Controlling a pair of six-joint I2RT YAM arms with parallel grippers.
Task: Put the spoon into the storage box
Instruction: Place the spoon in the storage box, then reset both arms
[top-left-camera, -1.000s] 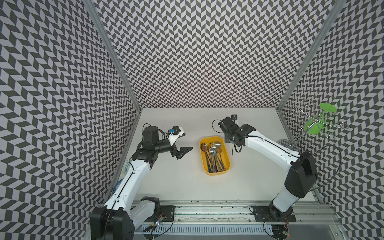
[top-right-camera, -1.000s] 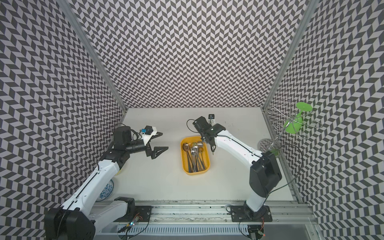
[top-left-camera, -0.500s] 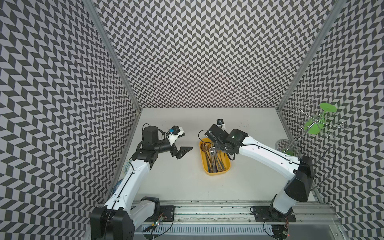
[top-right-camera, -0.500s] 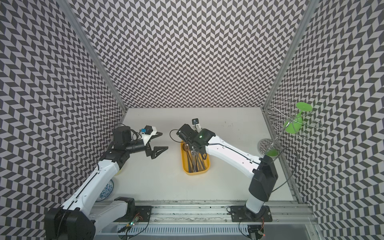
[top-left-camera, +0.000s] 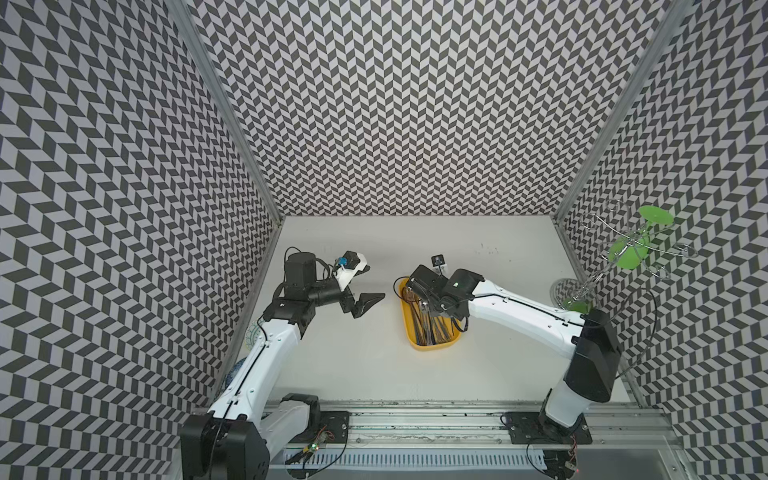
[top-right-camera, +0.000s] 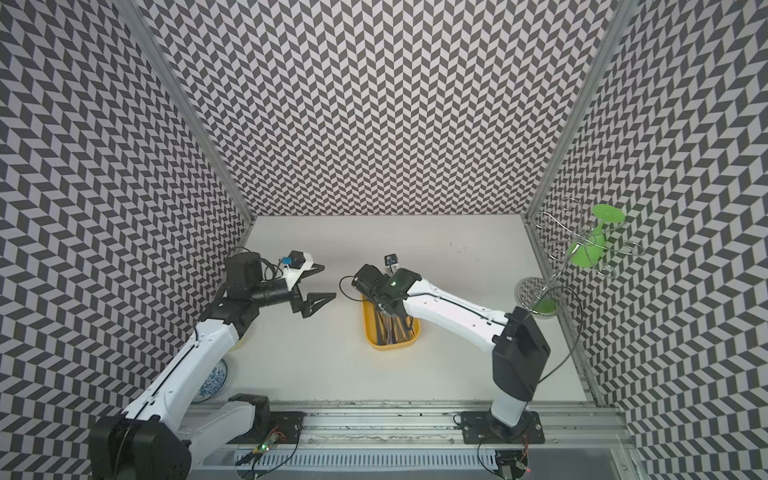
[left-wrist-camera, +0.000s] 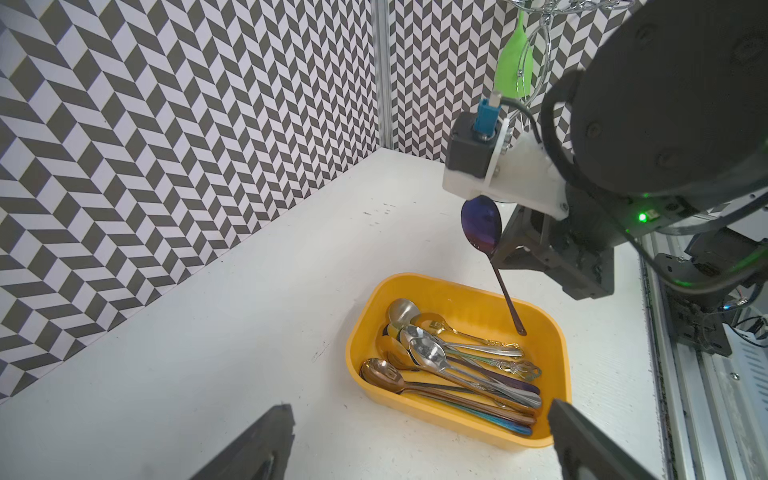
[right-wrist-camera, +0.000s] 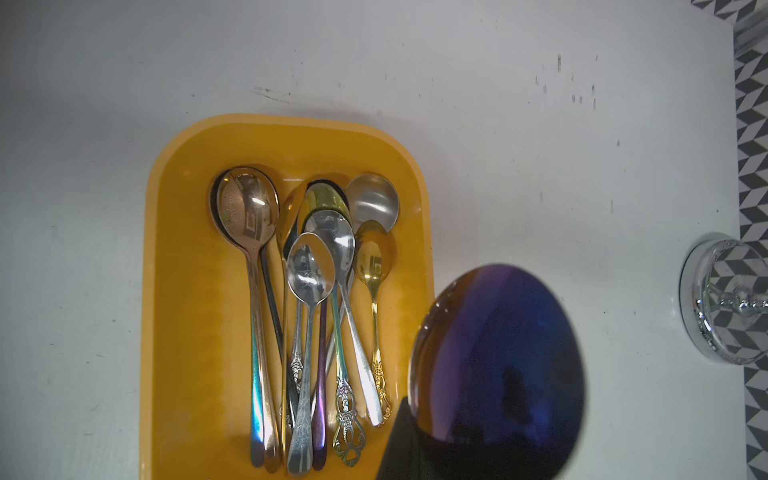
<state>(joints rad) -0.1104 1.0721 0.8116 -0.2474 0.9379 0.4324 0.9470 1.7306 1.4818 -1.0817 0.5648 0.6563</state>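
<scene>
1. The right fingers (left-wrist-camera: 509, 245) are clenched on the neck of the spoon (left-wrist-camera: 481, 226), a dark blue-purple one held bowl up with its handle pointing steeply down.
2. The spoon's handle tip hangs inside the storage box (left-wrist-camera: 457, 299), close to the wall on the right arm's side. I cannot tell whether it touches the floor of the box.
3. The yellow storage box rests on the white surface (top-left-camera: 457, 374) between the two arms, and the right wrist is above its far end in both top views.
4. A pile of other spoons (left-wrist-camera: 449, 361) lies lengthwise in the box, bowls toward the back wall.
5. The left fingers (top-left-camera: 368, 300) are spread wide and released, grasping nothing. They hover beside the box and apart from it.
6. A chrome wire stand (top-left-camera: 598, 270) carrying green pieces stands at the surface's right edge.
</scene>
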